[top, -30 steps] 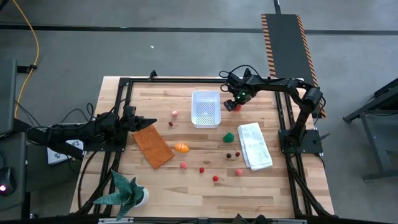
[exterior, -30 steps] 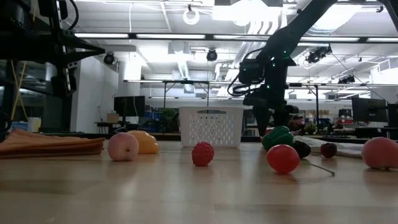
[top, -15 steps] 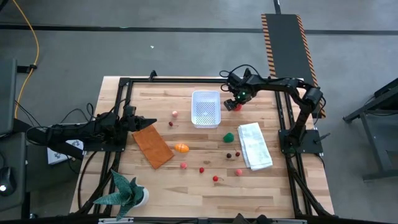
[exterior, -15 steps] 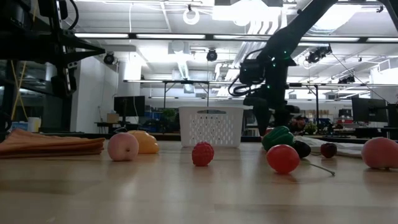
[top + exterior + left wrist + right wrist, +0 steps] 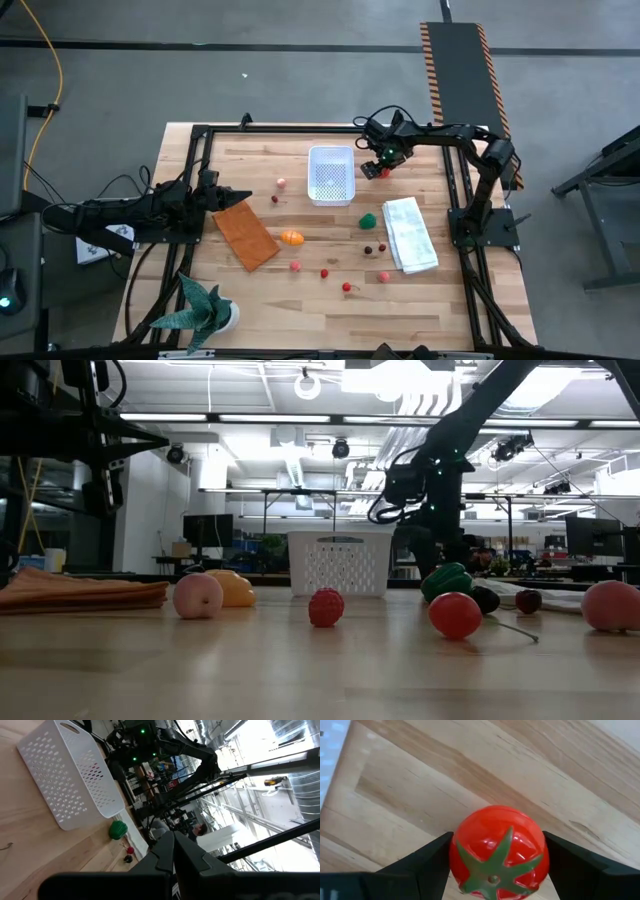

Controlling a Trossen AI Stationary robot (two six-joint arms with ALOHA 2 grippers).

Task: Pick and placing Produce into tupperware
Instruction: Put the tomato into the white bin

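Observation:
A red tomato (image 5: 497, 852) with a green star-shaped stem sits on the wooden table just right of the white perforated tupperware (image 5: 332, 173). My right gripper (image 5: 372, 168) points down over it, open. Its two fingers (image 5: 420, 865) stand close on either side of the tomato; I cannot tell whether they touch it. Other produce lies loose toward the near side: an orange piece (image 5: 291, 237), a green piece (image 5: 369, 221) and several small berries (image 5: 324, 272). My left gripper (image 5: 245, 196) waits shut at the table's left edge.
A folded white cloth (image 5: 408, 234) lies at the right. An orange-brown flat rectangle (image 5: 245, 235) lies at the left, by my left gripper. A green spiky plant (image 5: 205, 310) stands at the near left corner. A black frame borders the table.

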